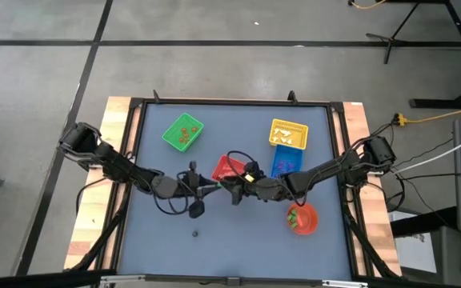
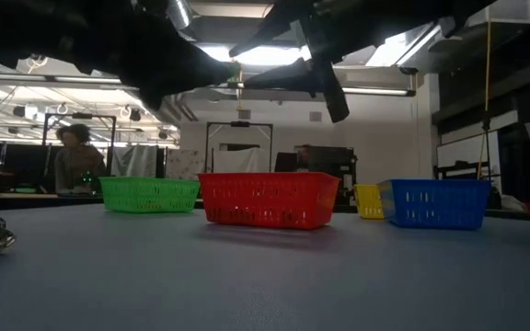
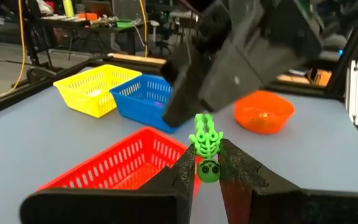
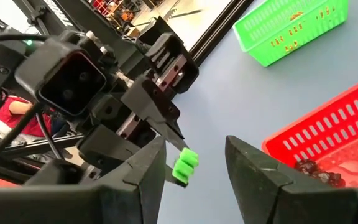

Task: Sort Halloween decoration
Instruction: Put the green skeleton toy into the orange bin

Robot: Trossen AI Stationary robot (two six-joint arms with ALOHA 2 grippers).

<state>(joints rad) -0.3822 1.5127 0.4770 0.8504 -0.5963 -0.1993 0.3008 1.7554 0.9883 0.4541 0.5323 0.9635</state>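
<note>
A small green skeleton trinket (image 3: 205, 149) hangs in the air between my two grippers, above the table beside the red basket (image 1: 229, 168). My left gripper (image 3: 207, 160) is shut on it and shows in the high view (image 1: 211, 188) near the table's middle. My right gripper (image 4: 194, 155) faces it from the table's right (image 1: 230, 190). It is open, with one finger on either side of the trinket (image 4: 184, 167), and I see no touch. More trinkets lie in the green basket (image 1: 183, 132), the yellow basket (image 1: 288, 132) and the round orange bowl (image 1: 302, 218). My left gripper pinches the skeleton's skull end (image 3: 208, 172) between its two fingertips. The fingers lie about level and point toward the table's right. The rib part (image 3: 204, 138) sticks out past the fingertips toward the right gripper. The trinket is lifted clear of the table.
The blue basket (image 1: 286, 162) stands right of the red one, in front of the yellow one. Dark trinkets lie in the red basket (image 4: 316, 169). A small dark piece (image 1: 195, 234) lies on the mat nearer the front. A person (image 2: 74, 152) sits in the room behind.
</note>
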